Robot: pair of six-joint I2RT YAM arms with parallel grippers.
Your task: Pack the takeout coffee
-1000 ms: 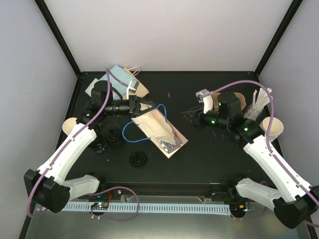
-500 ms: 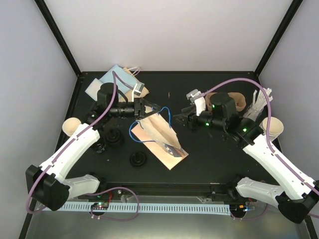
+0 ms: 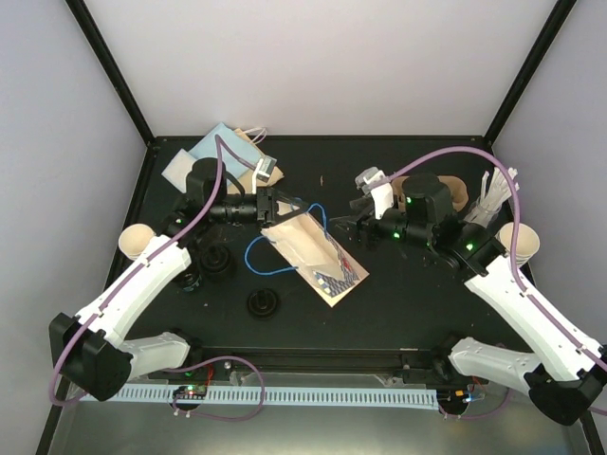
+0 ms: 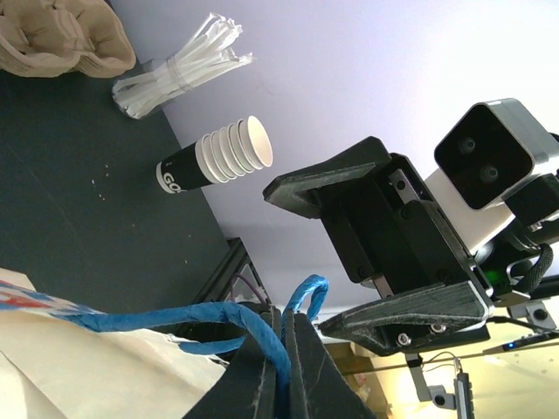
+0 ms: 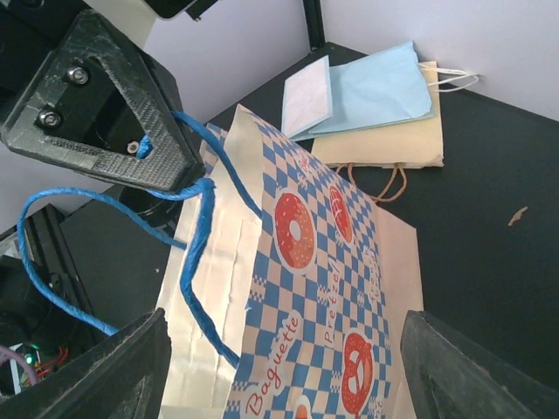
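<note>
A blue-checked paper bag (image 3: 318, 254) lies slanted on the black table, its blue cord handle (image 4: 201, 314) pinched in my left gripper (image 3: 285, 202), which is shut on it (image 4: 286, 367). My right gripper (image 3: 353, 225) hovers open just right of the bag's top, and the printed side of the bag (image 5: 332, 279) fills the space between its fingers (image 5: 288, 371). Cream-tan paper cups (image 3: 520, 242) stand stacked at the right edge, and another cup (image 3: 136, 242) at the left. The brown pulp cup tray (image 3: 457, 194) sits behind my right arm. Black lids (image 3: 263, 303) lie near the front left.
White stir sticks (image 3: 493, 197) stand at the back right beside the tray. Flat light-blue and tan paper bags (image 3: 223, 152) lie at the back left corner. A loose loop of blue cord (image 3: 256, 254) trails left of the bag.
My right gripper moved left toward the bag and its jaws opened wider. My left gripper shifted right with the handle, and the bag swung and shifted slightly right.
</note>
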